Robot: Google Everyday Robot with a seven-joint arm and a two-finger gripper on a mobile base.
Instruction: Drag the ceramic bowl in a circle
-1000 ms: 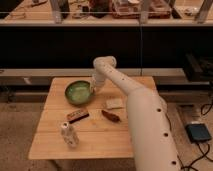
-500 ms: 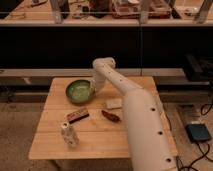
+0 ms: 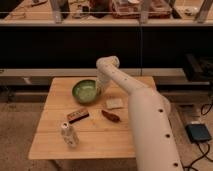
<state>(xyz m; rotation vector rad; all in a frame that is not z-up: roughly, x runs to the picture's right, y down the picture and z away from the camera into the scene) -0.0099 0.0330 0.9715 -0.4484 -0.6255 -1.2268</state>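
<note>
Camera view from above and in front of a wooden table (image 3: 95, 146), with a white robot arm (image 3: 145, 115) reaching in from the near right, up over an elbow and down to the gripper (image 3: 99, 90) at the right rim of the ceramic bowl (image 3: 85, 91). Green glazed bowl on the far half of the table, a little left of centre.

Changed within the last second: jaws gone from slightly parted to pressed together, apparently pinching the bowl's right rim, though fingertips hard to make out against the wrist. Bowl a little further right than a second ago. Likely meaning: grasp made, circular drag just begun, only a little of the circle traced yet.

Room for moving: bare wood left of the bowl as far as the left edge, and a narrower strip between bowl and far edge. On the near side, a brown bar (image 3: 78, 115) not far from the bowl. To the near right, a pale flat packet (image 3: 114, 103) and a reddish-brown item (image 3: 111, 116). Further near and left, a small clear bottle (image 3: 69, 134), well apart from the bowl.

Best kept to a tight circle, leaning left, to avoid nudging the bar or packet and to stay short of the far edge. Some risk of the rim slipping from the pinch if dragged fast.
</note>
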